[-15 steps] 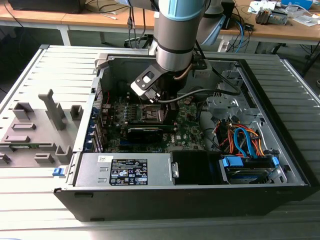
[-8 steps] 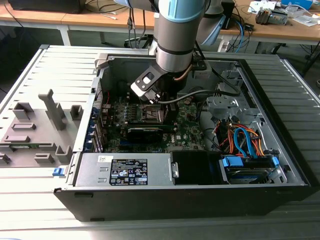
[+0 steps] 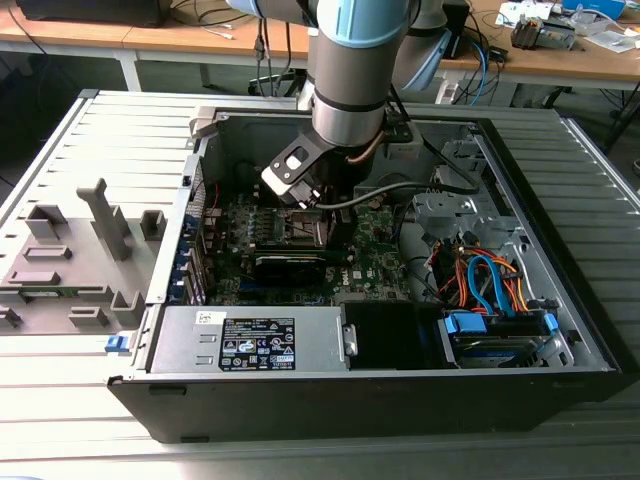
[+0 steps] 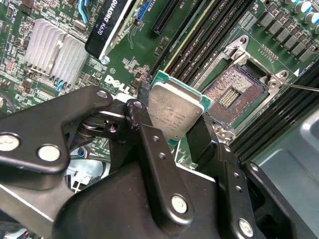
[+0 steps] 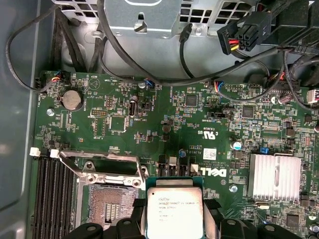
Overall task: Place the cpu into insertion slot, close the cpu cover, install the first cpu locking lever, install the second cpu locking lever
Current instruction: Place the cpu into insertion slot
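Observation:
My gripper (image 4: 172,123) is shut on the cpu (image 4: 174,112), a silvery square chip held flat between the two black fingers (image 4: 149,137). The chip hangs above the green motherboard just beside the insertion slot (image 4: 232,94), not over it. In the first wrist view the cpu (image 5: 174,209) sits next to the insertion slot (image 5: 107,204), whose dark pin field lies bare. The cpu cover (image 5: 99,167), a silver frame plate, stands swung up off the slot at its far rim. In the exterior view the gripper (image 3: 310,200) is low inside the computer case (image 3: 560,330).
A finned heatsink (image 5: 276,177) and a long black card (image 4: 107,25) lie on the side of the chip away from the slot. Black memory slots (image 5: 55,194) border the slot. Cable bundles (image 3: 480,280) and a power supply (image 3: 250,340) crowd the case. A grey fixture (image 3: 70,260) stands outside.

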Robot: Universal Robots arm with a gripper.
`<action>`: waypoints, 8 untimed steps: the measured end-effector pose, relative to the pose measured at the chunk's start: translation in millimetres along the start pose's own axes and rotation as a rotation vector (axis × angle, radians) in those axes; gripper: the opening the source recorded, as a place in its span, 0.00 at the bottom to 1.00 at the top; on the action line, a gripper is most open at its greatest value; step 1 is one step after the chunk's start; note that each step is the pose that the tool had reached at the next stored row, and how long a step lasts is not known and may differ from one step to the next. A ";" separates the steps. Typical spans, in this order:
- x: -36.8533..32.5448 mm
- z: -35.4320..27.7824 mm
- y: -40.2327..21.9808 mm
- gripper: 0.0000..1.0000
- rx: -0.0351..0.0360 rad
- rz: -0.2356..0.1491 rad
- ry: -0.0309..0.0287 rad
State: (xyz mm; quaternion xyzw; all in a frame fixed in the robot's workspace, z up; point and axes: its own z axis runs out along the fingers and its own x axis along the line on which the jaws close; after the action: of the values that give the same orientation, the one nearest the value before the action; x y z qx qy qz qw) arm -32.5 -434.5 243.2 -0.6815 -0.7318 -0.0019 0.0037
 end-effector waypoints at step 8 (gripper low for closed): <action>0.0 2.8 0.0 0.55 0.0000 0.000 0.0000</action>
State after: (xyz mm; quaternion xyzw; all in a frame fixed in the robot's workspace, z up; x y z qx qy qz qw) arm -32.5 -434.6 240.4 -0.6815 -0.7318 -0.0019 0.0037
